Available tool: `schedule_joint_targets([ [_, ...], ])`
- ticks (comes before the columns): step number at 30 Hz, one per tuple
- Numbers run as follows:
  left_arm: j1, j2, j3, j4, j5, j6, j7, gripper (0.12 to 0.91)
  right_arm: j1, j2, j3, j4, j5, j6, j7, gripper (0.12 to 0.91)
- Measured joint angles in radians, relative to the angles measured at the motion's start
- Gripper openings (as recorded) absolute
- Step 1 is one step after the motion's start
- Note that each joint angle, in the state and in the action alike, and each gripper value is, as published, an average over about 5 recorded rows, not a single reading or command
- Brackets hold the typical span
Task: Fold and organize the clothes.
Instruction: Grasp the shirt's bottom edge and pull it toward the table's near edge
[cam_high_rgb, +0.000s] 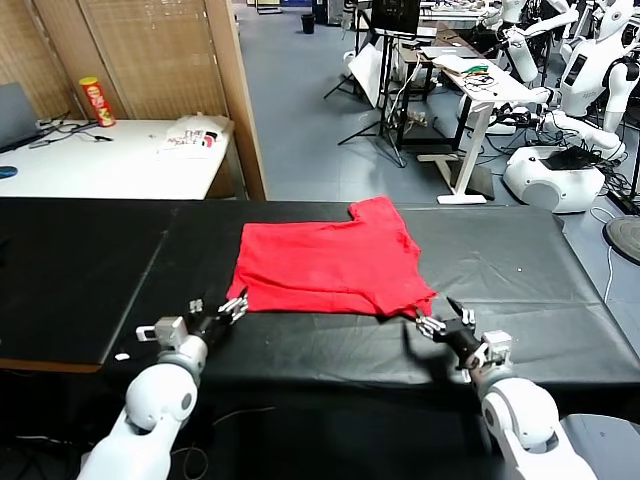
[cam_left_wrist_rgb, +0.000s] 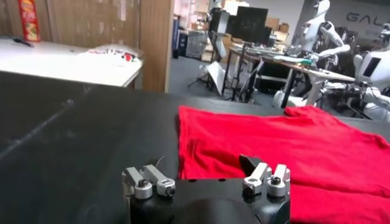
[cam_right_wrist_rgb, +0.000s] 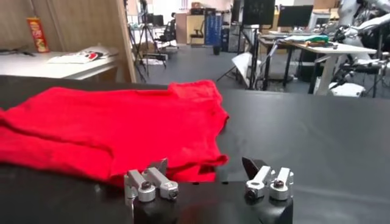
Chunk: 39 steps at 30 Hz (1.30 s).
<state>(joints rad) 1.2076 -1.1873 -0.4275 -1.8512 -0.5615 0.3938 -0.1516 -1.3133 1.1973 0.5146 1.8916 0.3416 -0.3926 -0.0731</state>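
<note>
Head view: red T-shirt (cam_high_rgb: 325, 268) (soft, creased) folded on matte black table (cam_high_rgb: 520, 270).

Red T-shirt (cam_high_rgb: 325, 265) soft matt cotton-like cloth, creased; table (cam_high_rgb: 90, 260) matt black, faintly wrinkled covering; left gripper (cam_high_rgb: 222, 312) and right gripper (cam_high_rgb: 440, 322) bare silvery metal fittings.

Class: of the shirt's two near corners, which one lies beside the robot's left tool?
The near corner on the robot's left, beside the left tool; the other sits beside the right tool.
</note>
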Motion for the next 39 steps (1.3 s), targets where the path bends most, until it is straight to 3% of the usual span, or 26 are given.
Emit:
schedule_joint_targets([
  [2,-0.002,0.0,0.0,0.008,-0.011,0.005,0.004,0.683,-0.003,0.004,-0.001,-0.006,0.0,0.0,0.0,0.324],
  [5,-0.006,-0.002,0.0,0.02,-0.025,0.015,0.007,0.522,-0.006,0.009,-0.002,-0.011,-0.001,0.0,-0.001,0.209],
  [9,-0.007,-0.006,0.0,0.039,-0.016,0.024,0.012,0.298,-0.008,0.011,0.001,-0.011,-0.001,-0.001,0.001,0.151],
  [12,-0.005,-0.004,0.0,0.051,-0.01,0.028,0.017,0.203,-0.011,0.007,0.003,0.0,0.001,-0.01,0.01,0.128],
  [19,0.005,0.002,-0.002,0.039,0.01,0.04,0.017,0.124,-0.035,-0.028,0.018,0.053,0.019,-0.069,0.039,0.123],
  [27,0.067,0.031,-0.019,-0.048,0.07,0.081,-0.007,0.126,-0.122,-0.085,0.056,0.154,0.047,-0.136,0.06,0.123],
  [33,0.166,0.062,-0.033,-0.157,0.078,0.119,-0.021,0.126,-0.227,-0.092,0.085,0.226,0.045,-0.148,0.064,0.123],
  [39,0.295,0.076,-0.059,-0.266,0.113,0.127,-0.024,0.126,-0.308,-0.084,0.091,0.271,0.042,-0.155,0.065,0.124],
])
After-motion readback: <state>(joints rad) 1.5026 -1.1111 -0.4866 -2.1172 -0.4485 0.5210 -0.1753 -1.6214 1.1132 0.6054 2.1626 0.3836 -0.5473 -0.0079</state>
